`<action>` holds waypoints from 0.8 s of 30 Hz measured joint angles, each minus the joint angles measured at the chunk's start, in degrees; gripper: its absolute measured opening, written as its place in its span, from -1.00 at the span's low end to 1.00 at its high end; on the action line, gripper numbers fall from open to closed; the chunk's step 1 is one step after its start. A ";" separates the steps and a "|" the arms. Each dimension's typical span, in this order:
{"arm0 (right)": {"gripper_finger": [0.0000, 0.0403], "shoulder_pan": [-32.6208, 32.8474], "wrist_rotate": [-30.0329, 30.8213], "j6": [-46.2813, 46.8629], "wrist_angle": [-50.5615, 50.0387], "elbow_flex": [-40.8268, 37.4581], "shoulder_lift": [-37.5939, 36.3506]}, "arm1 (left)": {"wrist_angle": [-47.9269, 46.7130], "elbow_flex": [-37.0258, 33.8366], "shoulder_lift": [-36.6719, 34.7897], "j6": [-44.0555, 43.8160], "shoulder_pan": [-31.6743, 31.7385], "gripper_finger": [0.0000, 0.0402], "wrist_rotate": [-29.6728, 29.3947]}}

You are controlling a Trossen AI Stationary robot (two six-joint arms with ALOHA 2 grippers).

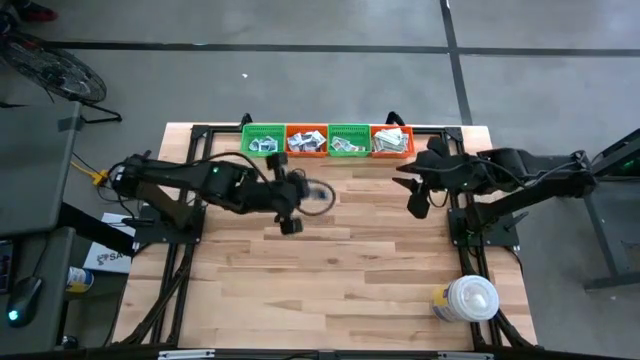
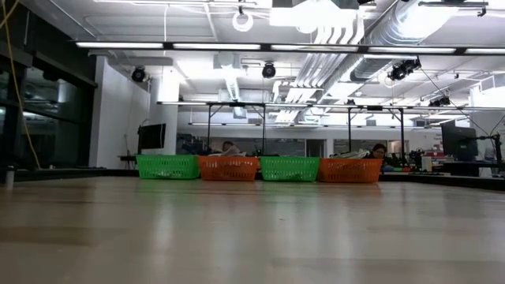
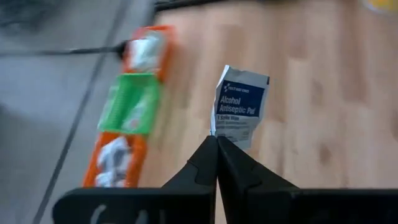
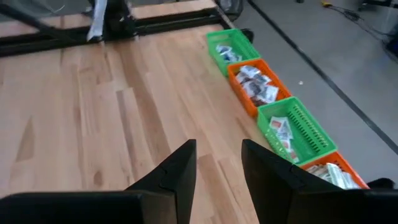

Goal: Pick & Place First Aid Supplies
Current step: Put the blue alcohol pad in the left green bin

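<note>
Your left gripper is pinched tight on a wipe packet above the table. Your right gripper waits with fingers apart near the baskets.

Four baskets in one row at the table's 12 o'clock edge: two green, two orange, alternating. One white round lidded container at about 4 o'clock. One alcohol antiseptic pad packet apart from the rest; packets inside the baskets too many and too small to count.
</note>
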 joint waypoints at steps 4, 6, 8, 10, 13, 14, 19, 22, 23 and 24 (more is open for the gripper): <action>-0.40 -1.90 0.16 -0.99 0.36 0.00 -0.23 | -0.41 -0.02 -1.11 -7.59 -0.02 -1.00 -9.75; -0.40 -2.61 0.12 -2.21 0.56 0.00 -0.23 | -1.59 -0.02 -1.49 -9.99 0.11 -1.00 -13.29; -0.40 -3.14 0.11 -3.11 0.64 0.00 -0.20 | -3.74 -0.02 -1.85 -12.52 0.80 -1.00 -16.01; -0.40 -3.58 -0.05 -4.01 0.71 0.00 -0.20 | -5.68 -0.02 -2.18 -14.70 1.80 -1.00 -18.17; -0.40 -4.15 -0.35 -5.19 0.72 0.00 -0.20 | -9.69 -0.01 -3.03 -17.09 3.70 -1.00 -20.52; -0.40 -4.33 -0.38 -5.41 0.72 0.00 -0.20 | -10.73 0.04 -3.24 -17.59 4.58 -1.00 -21.13; -0.40 -5.15 -0.89 -6.43 0.72 0.00 -0.18 | -14.60 -0.02 -3.83 -17.32 9.97 -1.00 -21.36; -0.40 -5.56 -0.93 -6.45 0.71 0.00 -0.18 | -16.86 -0.02 -3.79 -14.97 13.87 -1.00 -21.12; -0.40 -5.81 -0.91 -6.45 0.75 0.00 -0.18 | -17.54 -0.02 -3.79 -13.97 15.33 -1.00 -20.82; -0.40 -6.13 -0.90 -6.46 0.76 0.00 -0.18 | -17.77 -0.02 -3.79 -12.29 16.88 -1.00 -20.35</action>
